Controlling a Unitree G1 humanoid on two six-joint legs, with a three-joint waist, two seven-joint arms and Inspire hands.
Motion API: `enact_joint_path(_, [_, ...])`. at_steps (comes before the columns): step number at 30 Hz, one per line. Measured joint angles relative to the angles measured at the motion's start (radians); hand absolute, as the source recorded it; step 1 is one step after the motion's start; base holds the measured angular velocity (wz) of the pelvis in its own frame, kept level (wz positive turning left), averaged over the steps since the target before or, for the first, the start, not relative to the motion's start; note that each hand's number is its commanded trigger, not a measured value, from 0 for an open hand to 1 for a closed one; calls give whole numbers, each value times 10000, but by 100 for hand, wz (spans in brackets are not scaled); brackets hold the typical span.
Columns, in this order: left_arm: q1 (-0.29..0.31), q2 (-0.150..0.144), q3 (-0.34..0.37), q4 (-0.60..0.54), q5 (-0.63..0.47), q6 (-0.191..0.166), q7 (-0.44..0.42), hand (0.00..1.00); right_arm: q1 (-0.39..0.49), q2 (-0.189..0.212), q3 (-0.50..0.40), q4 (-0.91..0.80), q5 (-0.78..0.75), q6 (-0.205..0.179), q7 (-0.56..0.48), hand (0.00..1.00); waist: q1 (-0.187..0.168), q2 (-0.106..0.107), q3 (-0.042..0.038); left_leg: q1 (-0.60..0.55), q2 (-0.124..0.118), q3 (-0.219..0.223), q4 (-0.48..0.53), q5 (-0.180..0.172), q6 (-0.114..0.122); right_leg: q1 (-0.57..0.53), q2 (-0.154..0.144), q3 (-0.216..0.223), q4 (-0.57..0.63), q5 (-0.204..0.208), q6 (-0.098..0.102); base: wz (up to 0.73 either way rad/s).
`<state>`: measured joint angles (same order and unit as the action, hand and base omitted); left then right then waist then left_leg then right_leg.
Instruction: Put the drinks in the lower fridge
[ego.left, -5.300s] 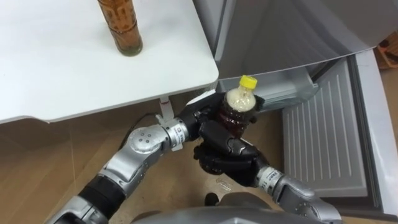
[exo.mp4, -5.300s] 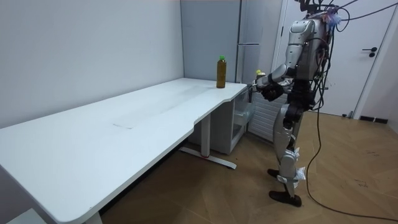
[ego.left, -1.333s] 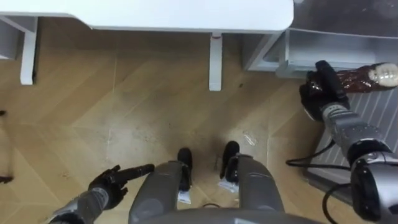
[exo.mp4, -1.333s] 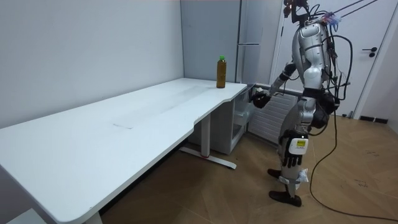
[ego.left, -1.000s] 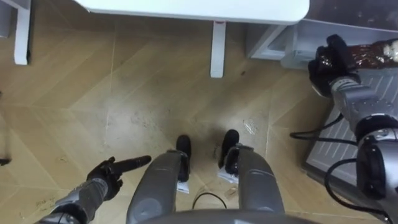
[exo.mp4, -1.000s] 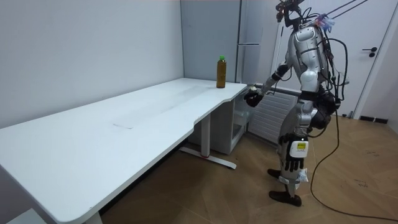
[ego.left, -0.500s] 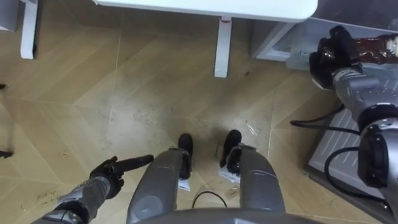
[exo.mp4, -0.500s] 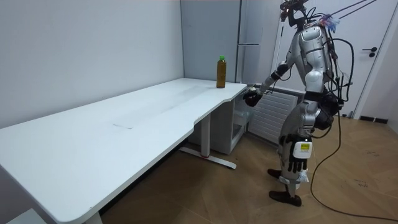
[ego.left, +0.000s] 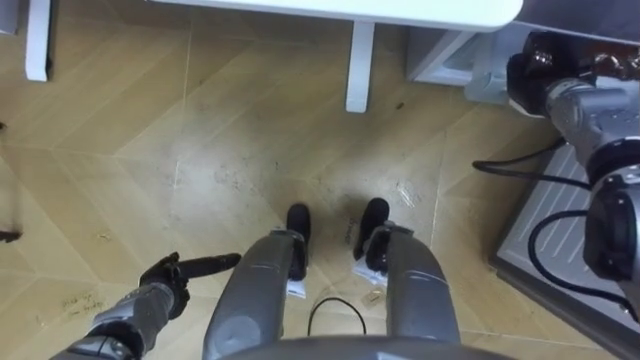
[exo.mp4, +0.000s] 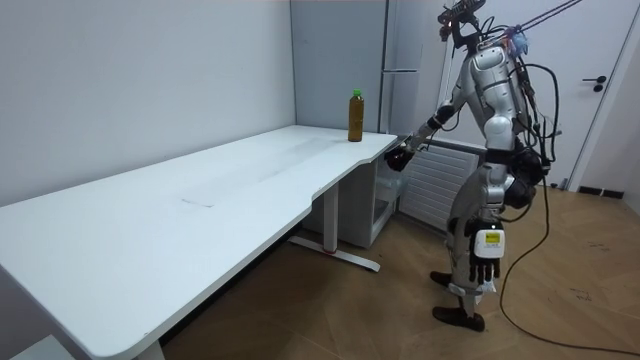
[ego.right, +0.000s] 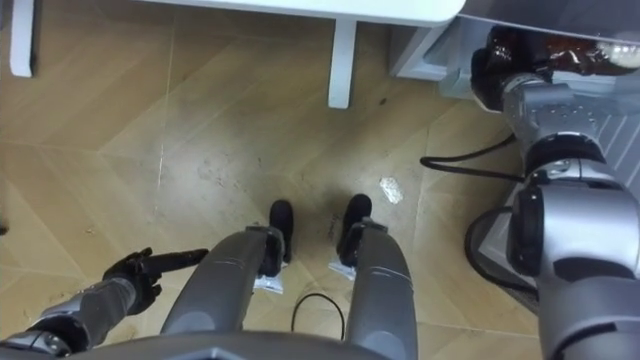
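Drink carried to the low fridge opening

The left hand (ego.left: 165, 283) hung loosely open at the robot's side, holding nothing. The right hand (ego.left: 535, 72) reached forward past the counter (exo.mp4: 200, 200), fingers wrapped round a tipped brown bottle (ego.right: 572, 47), probably to slide it into the fridge (exo.mp4: 400, 55). A second bottle (exo.mp4: 355, 115) stood on the counter.

Standing at end of white table (exo.mp4: 200, 195) near upright green-capped bottle (exo.mp4: 355, 116), facing grey fridge (exo.mp4: 402, 60), with right hand (exo.mp4: 398, 158) extended toward open lower compartment (exo.mp4: 386, 200) and left hand (exo.mp4: 486, 266) hanging.
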<state>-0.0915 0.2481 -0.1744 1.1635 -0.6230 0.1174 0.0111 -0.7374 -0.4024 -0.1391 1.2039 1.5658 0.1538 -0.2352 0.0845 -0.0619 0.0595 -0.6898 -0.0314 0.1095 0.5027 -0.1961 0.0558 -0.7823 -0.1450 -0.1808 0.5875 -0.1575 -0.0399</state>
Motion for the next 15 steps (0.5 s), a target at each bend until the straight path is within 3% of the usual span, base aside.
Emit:
enact_joint_path(6, [0,43,-164,-58,-1,52,5,0,20,-9,95,15,0,19,80,100,27,0,0,-92,-17,-14,156,-1,1,-48,-74,-62,129,-34,-42,3])
enact_joint_path(7, [0,58,-171,-57,3,52,5,0,54,-9,94,21,23,19,79,24,28,-5,3,-92,-19,-8,179,-1,1,-50,-86,-65,174,-55,-51,5])
enact_joint_path(8, [0,66,-173,-50,3,53,3,0,61,-10,94,19,41,19,80,0,40,-8,5,-95,-13,-2,186,-1,1,-56,-85,-65,177,-66,-55,4])
enact_joint_path(15, [4,92,-361,-44,-3,52,-22,0,69,-11,205,51,30,9,79,0,45,-50,16,-108,8,-5,231,-4,-5,-60,-98,-120,202,-117,-99,1])
